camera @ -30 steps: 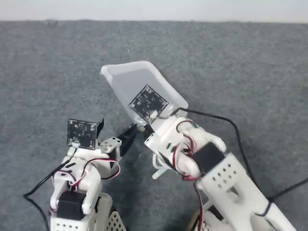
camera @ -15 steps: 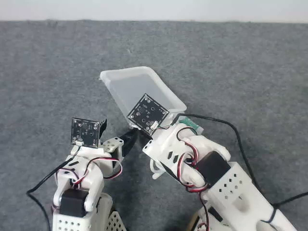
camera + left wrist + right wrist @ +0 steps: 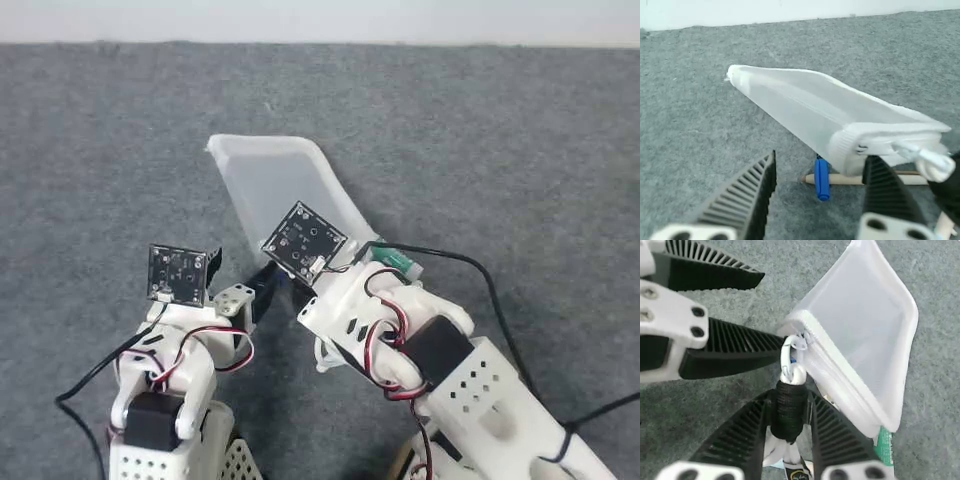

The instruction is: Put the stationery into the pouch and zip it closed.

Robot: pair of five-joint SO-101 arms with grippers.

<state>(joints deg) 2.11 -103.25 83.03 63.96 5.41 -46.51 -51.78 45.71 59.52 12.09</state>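
Black ribbed fingers of the left gripper [image 3: 823, 165] stand spread apart with nothing between them, low by the near end of the pouch [image 3: 285, 190]. That pouch is translucent white, and its near end is lifted off the grey carpet [image 3: 520, 130]. Under the raised end a blue pen [image 3: 821, 179] and a wooden pencil [image 3: 850, 178] lie on the carpet, outside the pouch. Through its wall we see nothing inside.

Further right, the right gripper [image 3: 789, 397] is clenched on the black pull strap [image 3: 790, 410] tied to the zip's pull ring [image 3: 787, 357]. A green item [image 3: 395, 262] lies just beside that arm; we cannot tell what it is.

We judge the task hardly begun: the stationery is not yet in, and the zipping comes after that. Whether the pouch's mouth is open we cannot tell.
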